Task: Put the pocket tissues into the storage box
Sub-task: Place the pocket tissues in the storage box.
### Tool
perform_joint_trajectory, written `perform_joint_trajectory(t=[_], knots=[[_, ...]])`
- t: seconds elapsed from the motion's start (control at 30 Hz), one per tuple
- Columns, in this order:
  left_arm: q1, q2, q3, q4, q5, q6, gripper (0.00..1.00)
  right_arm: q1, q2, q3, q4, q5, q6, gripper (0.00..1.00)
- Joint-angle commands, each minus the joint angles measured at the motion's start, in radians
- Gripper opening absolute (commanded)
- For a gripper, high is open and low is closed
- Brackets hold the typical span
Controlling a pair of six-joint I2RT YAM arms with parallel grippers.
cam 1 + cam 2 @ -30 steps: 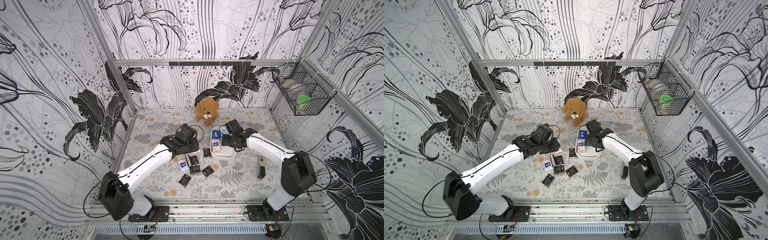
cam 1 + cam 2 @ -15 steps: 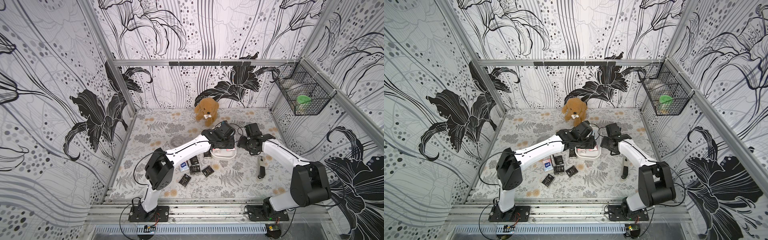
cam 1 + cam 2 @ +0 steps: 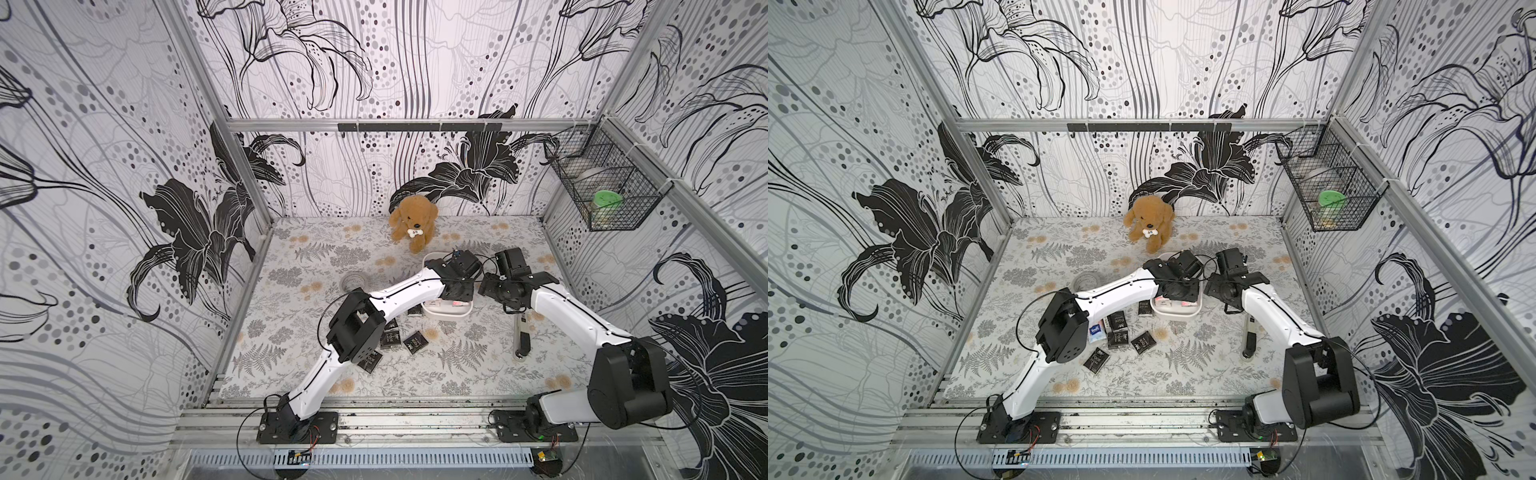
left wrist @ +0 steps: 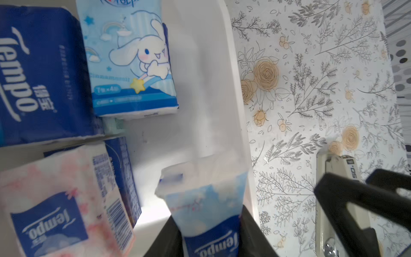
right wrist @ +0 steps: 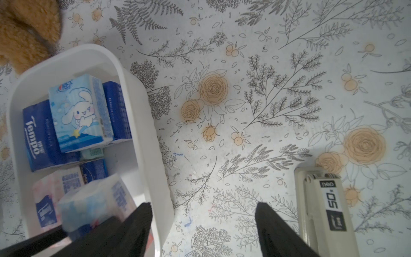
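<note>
The left claw [image 4: 206,224] is clenched on one end of a pale blue packet [image 4: 204,200] and holds it over the box [image 4: 200,66]. Its free end sits inside the box wall. I cannot tell whether it touches the box floor. In both top views this claw hangs over the 6 o'clock half of the box [image 3: 446,313] [image 3: 1177,312], which stands at 3 o'clock from the middle of the table [image 3: 316,291].

The right claw [image 5: 203,222] is released, with its jaws wide apart and nothing between them. It is over bare table just at 3 o'clock of the box. A stapler [image 5: 324,207] [image 3: 521,332] lies on the table at 5 o'clock of the box.

Already in the box are a dark blue packet [image 4: 42,73], a rabbit packet [image 4: 131,60] lying on top of blue ones, and a pink packet [image 4: 60,200].

Loose black packets [image 3: 1143,341] lie on the table at 7 to 8 o'clock of the box, partly under the left arm. One black packet [image 3: 1145,308] is just beside the box's 8 o'clock corner. A pink and light blue packet [image 3: 1096,331] lies at 9 o'clock of that cluster.

A dog [image 3: 413,222] sits at 12 o'clock of the box, and a tape roll [image 3: 353,280] lies at 9 o'clock, well apart.
</note>
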Motion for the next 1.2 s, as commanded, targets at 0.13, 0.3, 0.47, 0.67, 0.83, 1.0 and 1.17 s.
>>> perform_joint_trajectory(t=[0.13,0.3,0.47,0.67,0.83,1.0,1.17], knots=[[0.034,0.023,0.048,-0.047,-0.050,0.009,0.55,-0.004,-0.040,0.003,-0.052,-0.022,-0.032,0.79],[0.036,-0.041,0.045,-0.034,-0.042,-0.018,0.75,0.001,-0.034,0.028,-0.041,-0.097,-0.039,0.75],[0.060,-0.152,-0.002,0.006,-0.035,-0.049,0.78,0.053,-0.006,0.090,-0.045,-0.124,-0.027,0.68],[0.132,-0.389,-0.242,0.161,-0.010,-0.096,0.79,0.161,0.070,0.153,-0.006,-0.162,0.036,0.64],[0.226,-0.615,-0.527,0.289,-0.023,-0.114,0.79,0.225,0.177,0.210,-0.019,-0.133,0.121,0.62],[0.319,-0.815,-0.798,0.365,-0.034,-0.125,0.79,0.224,0.243,0.235,-0.085,-0.068,0.164,0.58],[0.382,-0.962,-1.024,0.394,-0.037,-0.157,0.80,0.224,0.306,0.240,-0.088,-0.061,0.163,0.58]])
